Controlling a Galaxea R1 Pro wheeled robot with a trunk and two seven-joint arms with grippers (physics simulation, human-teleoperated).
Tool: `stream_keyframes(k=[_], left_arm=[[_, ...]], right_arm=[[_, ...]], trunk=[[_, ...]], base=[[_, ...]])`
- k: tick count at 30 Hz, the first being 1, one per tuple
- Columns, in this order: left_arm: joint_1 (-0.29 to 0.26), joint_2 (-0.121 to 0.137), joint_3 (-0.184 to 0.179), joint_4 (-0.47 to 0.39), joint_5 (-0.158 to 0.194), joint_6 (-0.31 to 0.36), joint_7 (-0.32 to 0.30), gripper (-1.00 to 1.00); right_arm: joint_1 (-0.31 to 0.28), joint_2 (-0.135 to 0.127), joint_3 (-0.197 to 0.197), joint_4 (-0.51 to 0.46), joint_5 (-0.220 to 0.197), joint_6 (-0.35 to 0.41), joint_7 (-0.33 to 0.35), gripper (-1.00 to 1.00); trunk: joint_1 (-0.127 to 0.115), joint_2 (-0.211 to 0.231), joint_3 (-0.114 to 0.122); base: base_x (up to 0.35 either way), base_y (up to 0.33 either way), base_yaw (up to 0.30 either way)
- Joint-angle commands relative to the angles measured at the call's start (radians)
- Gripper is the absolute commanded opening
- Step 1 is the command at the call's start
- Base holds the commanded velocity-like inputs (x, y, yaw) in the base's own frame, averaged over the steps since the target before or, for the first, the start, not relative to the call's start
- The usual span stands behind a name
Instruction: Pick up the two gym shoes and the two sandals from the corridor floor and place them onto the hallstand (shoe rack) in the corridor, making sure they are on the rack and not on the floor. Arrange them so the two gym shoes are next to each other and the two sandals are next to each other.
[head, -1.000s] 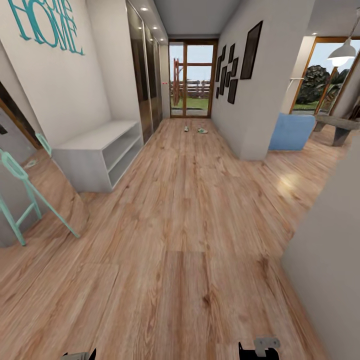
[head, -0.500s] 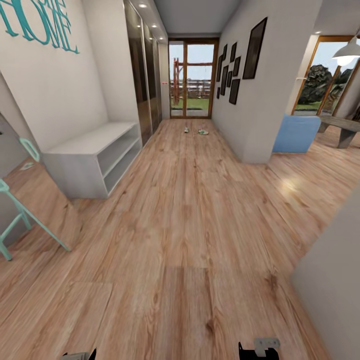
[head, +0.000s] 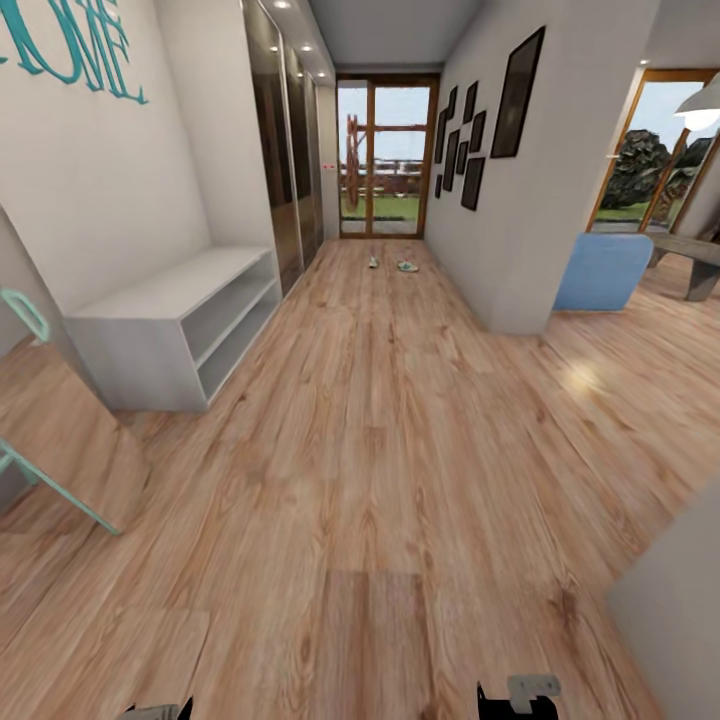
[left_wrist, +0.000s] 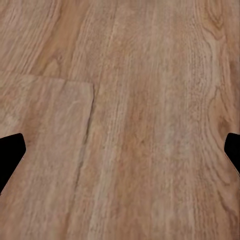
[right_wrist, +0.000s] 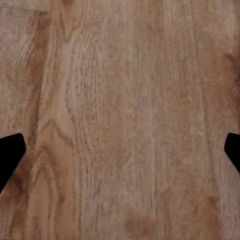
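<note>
While the head camera is looking down a long corridor, the rack (head: 170, 335) is standing against the wall bearing teal lettering (head: 75, 45), its flat top and two open shelf levels bare. Well beyond the rack, near the glass door (head: 380, 160) at the corridor's far end, two small items are lying on the floor (head: 380, 450): one shoe (head: 373, 261) and, just beside it, a second shoe (head: 406, 266) showing pale with a trace of green. They are too small to class as gym shoes or sandals with certainty, and no further footwear can be made out from here. Both are resting on the planks, apart from the rack. Dark picture frames (head: 470, 130) are hanging on the wall across the corridor from the rack, and a blue seat (head: 602, 272) is sitting past that wall's corner. A teal stool leg (head: 55, 490) is showing on the near side of the rack.

The left gripper (left_wrist: 120, 155) is hanging over bare planks with its fingers spread wide, nothing between them. The right gripper (right_wrist: 120, 155) is likewise held wide apart over bare planks, gripping nothing. Parts of both arms are showing at the lower edge of the head view.
</note>
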Motion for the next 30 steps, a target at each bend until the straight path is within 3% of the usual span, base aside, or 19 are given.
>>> stream_keyframes(k=[1, 30], left_arm=[[-0.001, -0.001, 0.008, 0.001, -0.001, -0.002, -0.01, 1.0], [-0.001, -0.001, 0.009, 0.001, -0.002, -0.002, -0.01, 1.0]], right_arm=[[-0.001, 0.0, 0.0, 0.001, 0.008, -0.002, -0.006, 1.0], [0.004, 0.0, 0.0, 0.001, 0.008, -0.002, -0.006, 1.0]], trunk=[[0.0, 0.0, -0.001], [0.0, 0.0, -0.001]], base=[[0.337, 0.0, 0.0], [0.337, 0.0, 0.0]])
